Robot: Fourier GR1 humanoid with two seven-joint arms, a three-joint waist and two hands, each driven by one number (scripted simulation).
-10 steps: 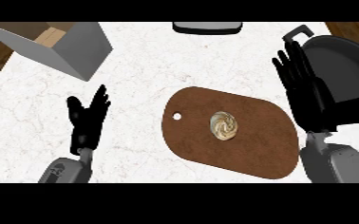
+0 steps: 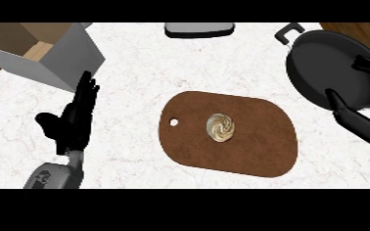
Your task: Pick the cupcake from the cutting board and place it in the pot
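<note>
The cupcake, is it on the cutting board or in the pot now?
On the board: the cupcake sits mid cutting board, apart from the pot.

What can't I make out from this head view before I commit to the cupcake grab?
- Right hand: cut off by the view's right edge; only a few fingers show over the pot, so its pose is unclear.
- Pot: right side runs off the edge, and its dark inside shows no depth.
- Cupcake on the cutting board: seen from straight above, height unreadable.
- Grey object at the top: cropped, cannot identify.
</note>
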